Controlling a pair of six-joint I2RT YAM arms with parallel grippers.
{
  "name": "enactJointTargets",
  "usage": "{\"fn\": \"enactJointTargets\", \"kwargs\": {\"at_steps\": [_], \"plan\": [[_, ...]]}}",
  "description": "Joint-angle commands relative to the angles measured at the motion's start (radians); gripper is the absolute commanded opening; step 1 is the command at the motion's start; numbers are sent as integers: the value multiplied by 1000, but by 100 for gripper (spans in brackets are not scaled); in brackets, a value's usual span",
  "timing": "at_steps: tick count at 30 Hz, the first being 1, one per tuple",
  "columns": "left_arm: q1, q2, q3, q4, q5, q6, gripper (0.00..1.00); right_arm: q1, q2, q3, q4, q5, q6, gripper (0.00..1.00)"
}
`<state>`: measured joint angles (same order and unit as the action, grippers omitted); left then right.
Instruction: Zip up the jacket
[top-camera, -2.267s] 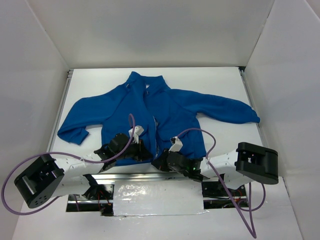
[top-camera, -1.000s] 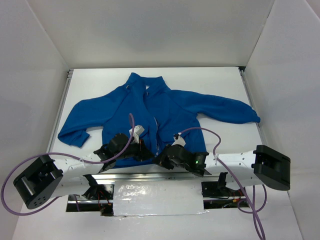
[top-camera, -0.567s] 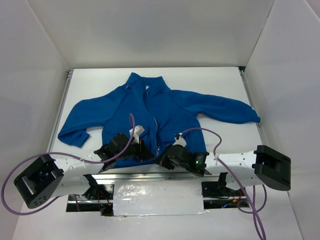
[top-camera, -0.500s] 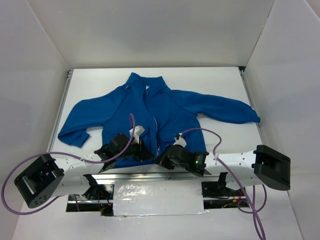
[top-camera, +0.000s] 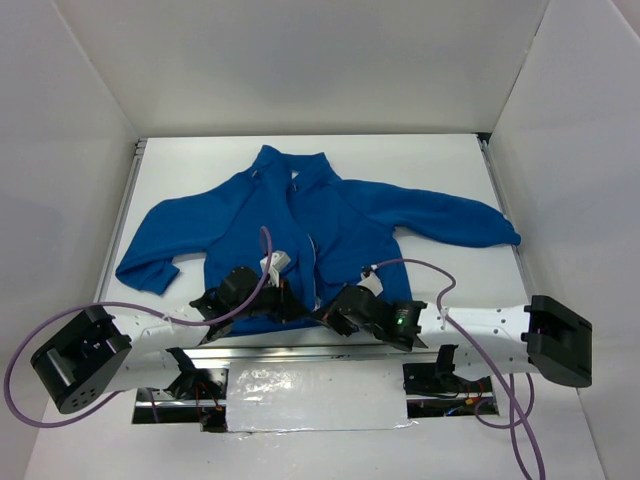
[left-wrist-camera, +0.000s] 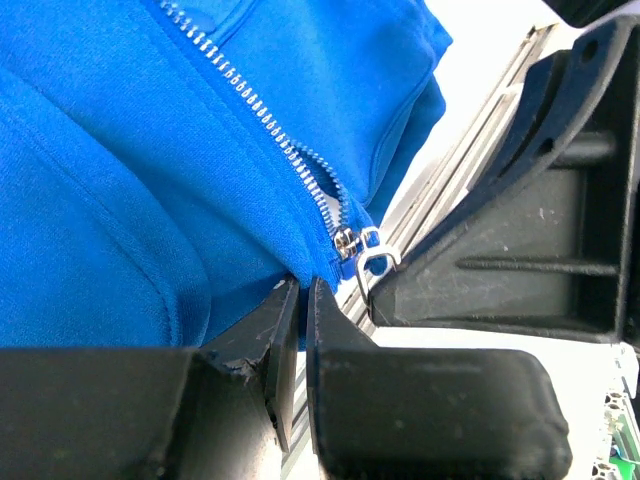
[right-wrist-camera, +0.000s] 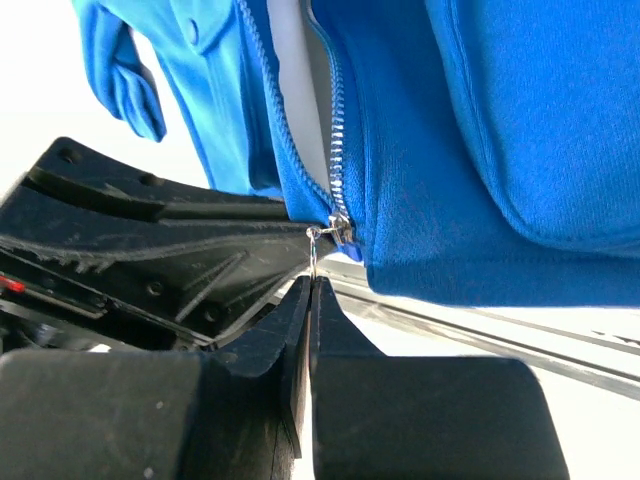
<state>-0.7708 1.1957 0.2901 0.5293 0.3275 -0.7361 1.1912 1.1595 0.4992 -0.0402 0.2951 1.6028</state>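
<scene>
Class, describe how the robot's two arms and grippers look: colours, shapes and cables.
The left arm and right arm are built of white tubular links, each with a boxy black joint housing at the elbow. A purple cable loops along each arm. The left gripper and right gripper are black, with flat, blocky, scuffed fingers.

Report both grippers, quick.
Left gripper: closed on the jacket hem.
Right gripper: closed, pinching the zipper pull.
</scene>
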Motion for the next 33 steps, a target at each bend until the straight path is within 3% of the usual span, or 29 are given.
{"fn": "enactJointTargets", "kwargs": {"at_steps": [1, 12, 19, 23, 33], "plan": [[-7, 4, 21, 60, 45, 15, 0, -25, -37, -11, 46, 64, 0, 0], [-22, 8, 15, 60, 50, 18, 0, -251, -67, -197, 436, -141, -107, 0], [-47, 13, 15, 48, 41, 24, 0, -297, -63, -208, 548, -289, -106, 0], [-64, 4, 14, 32, 30, 26, 0, -330, -52, -189, 556, -286, -132, 0], [-101, -87, -8, -86, -82, 14, 0, -470, 183, -61, 645, -448, -165, 0]]}}
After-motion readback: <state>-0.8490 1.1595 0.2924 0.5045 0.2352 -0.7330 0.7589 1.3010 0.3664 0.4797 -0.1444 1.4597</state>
